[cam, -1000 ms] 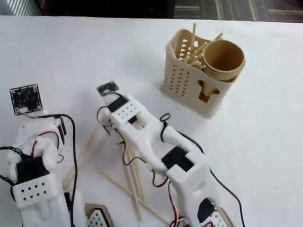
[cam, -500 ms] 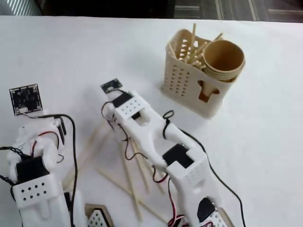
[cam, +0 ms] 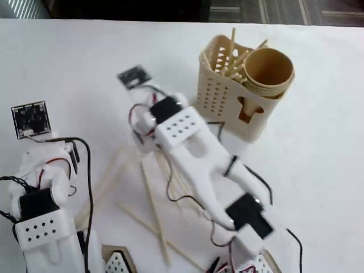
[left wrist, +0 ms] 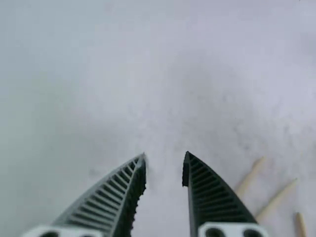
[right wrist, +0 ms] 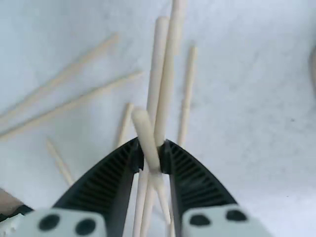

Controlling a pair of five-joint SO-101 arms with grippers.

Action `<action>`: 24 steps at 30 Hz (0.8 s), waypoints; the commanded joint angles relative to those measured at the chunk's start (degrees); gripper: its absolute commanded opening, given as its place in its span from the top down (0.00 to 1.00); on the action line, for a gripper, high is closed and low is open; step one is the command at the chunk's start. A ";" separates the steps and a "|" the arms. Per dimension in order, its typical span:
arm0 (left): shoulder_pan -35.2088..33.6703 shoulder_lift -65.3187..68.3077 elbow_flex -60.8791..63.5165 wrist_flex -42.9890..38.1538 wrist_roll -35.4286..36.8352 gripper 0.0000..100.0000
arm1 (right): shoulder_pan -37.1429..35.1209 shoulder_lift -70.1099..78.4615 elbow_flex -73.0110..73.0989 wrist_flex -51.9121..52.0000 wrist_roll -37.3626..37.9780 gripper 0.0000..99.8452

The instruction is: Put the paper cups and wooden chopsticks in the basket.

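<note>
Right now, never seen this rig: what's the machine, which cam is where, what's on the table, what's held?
Two white robot arms sit side by side at a white table. The high view looks down from a fixed camera; the other two pictures come from cameras on each arm's wrist. The left gripper is open over bare table. The right gripper is shut on a few pale wooden chopsticks. More loose chopsticks lie on the table. The cream perforated plastic basket already holds tan paper cups and some chopsticks.

White table (cam: 68, 62), dark floor (cam: 125, 8) beyond its far edge
</note>
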 commanded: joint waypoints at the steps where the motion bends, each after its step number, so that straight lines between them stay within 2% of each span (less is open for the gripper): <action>1: -0.04 -1.01 -0.26 -1.23 0.18 0.86 | 3.47 -8.22 -0.88 -1.63 1.93 0.98; 18: -0.31 -1.01 -0.26 -1.23 0.18 0.86 | 17.36 -23.34 -0.88 -30.29 3.52 0.98; 24: -0.31 -1.01 -0.26 -1.23 0.18 0.86 | 21.85 -26.86 -0.88 -36.18 3.43 0.98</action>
